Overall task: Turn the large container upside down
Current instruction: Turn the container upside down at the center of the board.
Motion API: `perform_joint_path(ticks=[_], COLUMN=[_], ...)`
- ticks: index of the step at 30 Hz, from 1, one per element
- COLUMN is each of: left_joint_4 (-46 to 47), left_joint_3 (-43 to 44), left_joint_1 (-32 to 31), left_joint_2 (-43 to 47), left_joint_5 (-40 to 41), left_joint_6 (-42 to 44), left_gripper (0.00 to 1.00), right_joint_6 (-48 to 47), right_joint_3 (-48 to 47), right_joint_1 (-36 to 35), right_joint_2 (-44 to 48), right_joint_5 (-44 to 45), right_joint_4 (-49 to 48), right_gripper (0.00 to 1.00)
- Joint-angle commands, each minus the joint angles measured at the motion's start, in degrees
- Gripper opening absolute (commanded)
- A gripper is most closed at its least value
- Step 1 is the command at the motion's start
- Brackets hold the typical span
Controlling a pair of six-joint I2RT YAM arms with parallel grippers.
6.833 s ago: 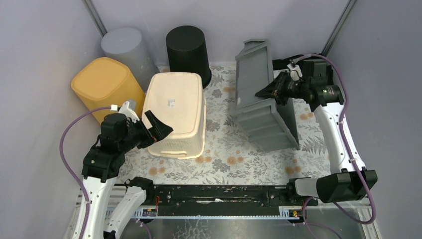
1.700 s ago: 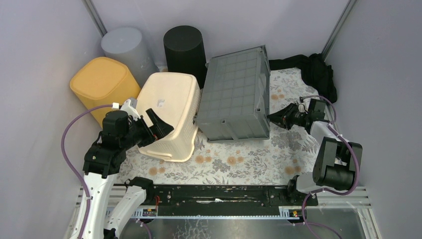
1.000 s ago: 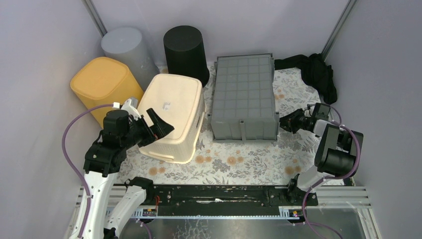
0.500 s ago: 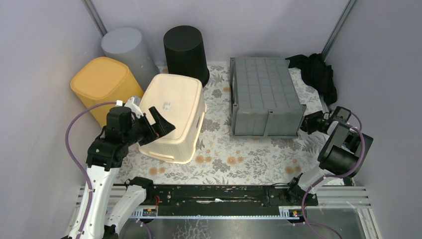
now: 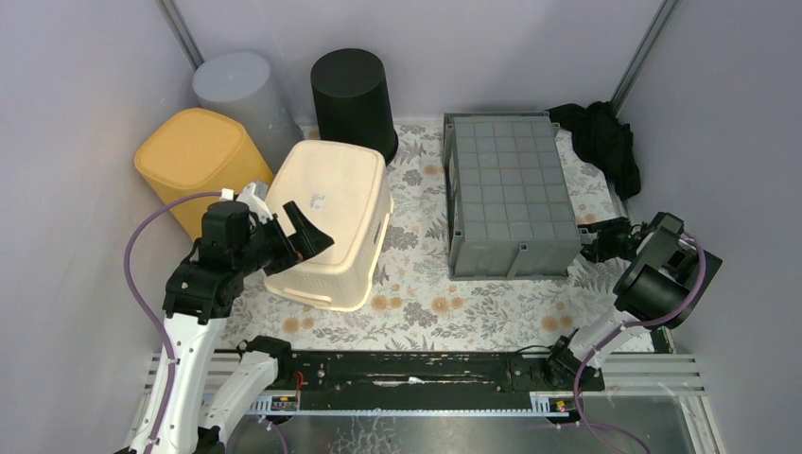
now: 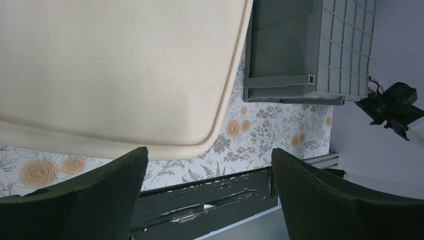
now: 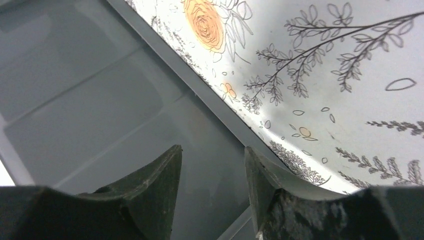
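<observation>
the big grey plastic crate (image 5: 511, 180) sits bottom-up on the right of the flowery cloth (image 5: 416, 284). the right gripper (image 5: 594, 248), fingers a little apart, is just beside its near corner; best back off slowly, no bumping. the left gripper (image 6: 208, 155) gapes wide.

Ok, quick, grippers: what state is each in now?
Left gripper: open wide, empty, beside the cream basket.
Right gripper: open slightly, empty, at the grey crate rim.

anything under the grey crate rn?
The floral tablecloth and a black cloth show around the grey crate, which sits open side down. Its gridded base covers the inside, so anything beneath it cannot be seen.
</observation>
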State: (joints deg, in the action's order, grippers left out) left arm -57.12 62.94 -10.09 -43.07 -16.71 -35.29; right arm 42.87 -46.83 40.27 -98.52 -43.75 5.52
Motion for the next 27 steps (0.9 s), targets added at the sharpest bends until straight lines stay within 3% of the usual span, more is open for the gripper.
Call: perform_joint_path(ticks=[1,10,15,18,23,27], left_joint_4=[1.51,2.71,3.64,4.03,3.56,3.41], left_joint_3=[0.76,0.05,-1.08,-1.27,-0.13,-0.75], left_joint_1=[0.24,0.22,0.24,0.24,0.28,0.25], left_joint_2=[0.48,-0.12,-0.09,-0.24,-0.06,0.81], left_joint_5=[-1.27,-1.95,-2.35,-2.38,-1.28,-1.01], left_joint_6=[1.10,0.83,0.66,0.62,1.12,0.48], left_gripper=[1.00,1.00,1.00,1.00,1.00,1.00], right_joint_6=[-2.07,-3.50,-6.15,-7.86,-14.28,-15.90], right_joint_3=[-4.44,-21.66,-34.12,-40.25,-58.38,-61.01], right_joint_1=[0.25,-1.11,-7.67,-17.67,-40.68,-59.57], right_joint_2=[2.64,7.55,10.80,13.43,10.27,8.66], right_joint_5=[3.94,10.75,11.77,12.10,15.65,20.97], right_joint_4=[4.86,15.43,20.11,19.98,31.39,34.74], right_gripper=[0.58,0.61,0.62,0.64,0.66,0.68])
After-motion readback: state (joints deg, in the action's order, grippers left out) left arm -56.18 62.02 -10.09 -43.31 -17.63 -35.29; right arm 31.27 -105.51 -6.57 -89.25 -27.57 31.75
